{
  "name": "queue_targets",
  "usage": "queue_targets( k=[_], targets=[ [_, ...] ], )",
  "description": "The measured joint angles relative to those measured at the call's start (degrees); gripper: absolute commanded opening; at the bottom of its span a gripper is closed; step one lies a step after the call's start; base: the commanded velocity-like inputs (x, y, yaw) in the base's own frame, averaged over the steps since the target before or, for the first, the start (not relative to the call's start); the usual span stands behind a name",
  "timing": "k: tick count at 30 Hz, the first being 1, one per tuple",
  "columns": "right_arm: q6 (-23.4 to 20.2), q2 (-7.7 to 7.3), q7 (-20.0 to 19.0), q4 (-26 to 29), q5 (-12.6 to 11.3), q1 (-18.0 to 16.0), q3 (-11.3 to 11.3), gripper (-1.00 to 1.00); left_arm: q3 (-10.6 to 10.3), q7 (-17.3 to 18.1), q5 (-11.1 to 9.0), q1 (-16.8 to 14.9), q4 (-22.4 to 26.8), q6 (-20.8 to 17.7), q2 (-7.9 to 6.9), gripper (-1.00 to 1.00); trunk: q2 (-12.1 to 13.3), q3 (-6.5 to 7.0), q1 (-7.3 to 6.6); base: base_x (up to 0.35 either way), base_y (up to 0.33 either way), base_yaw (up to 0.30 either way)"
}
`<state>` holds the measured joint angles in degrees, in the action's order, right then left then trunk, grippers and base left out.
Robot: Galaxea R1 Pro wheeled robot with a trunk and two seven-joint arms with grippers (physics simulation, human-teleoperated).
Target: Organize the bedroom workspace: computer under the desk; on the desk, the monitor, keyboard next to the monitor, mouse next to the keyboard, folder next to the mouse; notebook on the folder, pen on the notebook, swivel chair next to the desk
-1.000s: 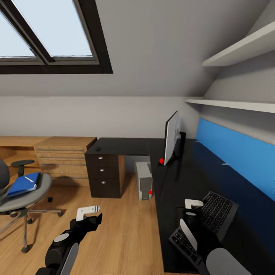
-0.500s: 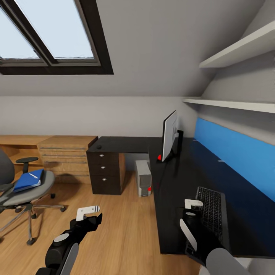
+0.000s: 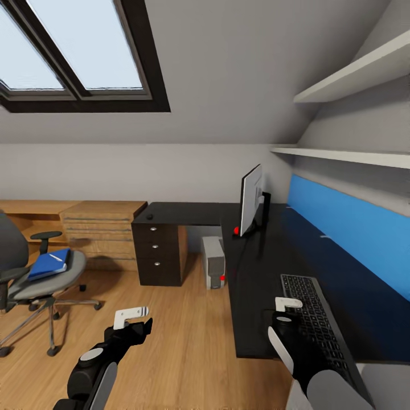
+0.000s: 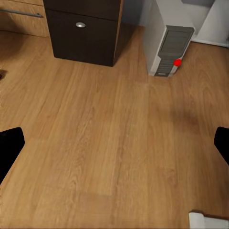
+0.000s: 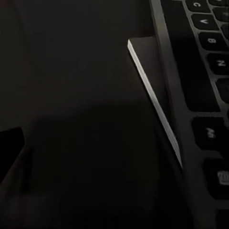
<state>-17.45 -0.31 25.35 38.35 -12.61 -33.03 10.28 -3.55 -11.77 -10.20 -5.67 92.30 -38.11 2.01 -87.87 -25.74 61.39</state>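
Keyboard lies flat on the near part of the black desk, its long side running away from the robot, toward the near edge and right of centre. The right gripper sits just at the keyboard's left edge; in the right wrist view the keys and silver edge of the keyboard lie close beside the dark desktop, and I cannot tell whether its fingers are apart or together. The left gripper hangs over the wood floor to the left of the desk, holding nothing; the left wrist view shows its two dark fingertips spread wide with bare planks between them.

Farther along the desk stands the monitor, seen nearly edge-on, with a red dot at its lower corner. The blue back panel runs along the desk's right side beneath two white shelves. Under the desk, on the floor, stands the grey computer tower with a red dot on its front, just right of the black three-drawer unit; the left wrist view shows the same computer and drawers. A small dark mouse rests on the far left end of the desktop.

At the far left stands the swivel chair, well apart from the desk, with the blue folder on its seat and a thin white pen on top. A light wood cabinet stands behind it, below the skylight.
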Motion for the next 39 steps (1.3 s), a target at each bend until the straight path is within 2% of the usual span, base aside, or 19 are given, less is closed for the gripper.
queue_targets(
  k=[14, 18, 29, 35, 36, 37, 39],
  targets=[
    [0.1, 0.02, 0.0, 0.0, -0.2, 0.0, 0.1, 1.0, 0.0, 0.0, 0.0, 0.0, 0.0, 0.1, 0.01, 1.0, 0.0, 0.0, -0.02, -0.022, 0.0, 0.0],
    [0.3, 0.01, -0.1, -0.2, -0.8, 0.0, 0.0, 1.0, 0.0, 0.0, 0.0, 0.0, 0.0, 0.1, 0.0, 1.0, 1.6, 0.71, -0.89, 0.0, 0.0, 0.0],
    [0.1, -0.1, -0.1, 8.4, -0.8, 0.3, -0.1, 1.0, 0.0, 0.0, 0.0, 0.0, 0.0, 0.1, 0.02, 1.0, 6.0, 2.68, -3.31, 0.0, 0.0, 0.0],
    [0.1, -0.1, -0.1, 9.9, -0.8, 0.5, -0.1, 1.0, 0.0, 0.0, 0.0, 0.0, 0.0, 0.1, 0.02, 1.0, 8.4, 3.76, -4.62, 0.0, 0.0, 0.0],
    [-0.1, -0.09, -0.1, 11.1, -0.8, 0.5, -0.1, 1.0, 0.0, 0.0, 0.0, 0.0, 0.0, 0.1, 0.02, 1.0, 8.8, 3.94, -4.84, 0.0, 0.0, 0.0],
    [-1.8, -0.08, 0.0, 16.7, -0.8, 2.4, -0.1, 1.0, 0.1, -0.1, 0.1, 0.0, 0.0, 0.1, 0.02, 1.0, 9.2, 4.12, -5.07, 0.0, 0.0, 0.0],
    [-2.7, -0.08, 0.0, 18.8, -0.9, 3.5, -0.1, 1.0, 0.1, -0.1, 0.1, 0.0, 0.0, 0.2, 0.02, 1.0, 10.0, 4.48, -5.5, 0.0, 0.0, 0.0]
  ],
)
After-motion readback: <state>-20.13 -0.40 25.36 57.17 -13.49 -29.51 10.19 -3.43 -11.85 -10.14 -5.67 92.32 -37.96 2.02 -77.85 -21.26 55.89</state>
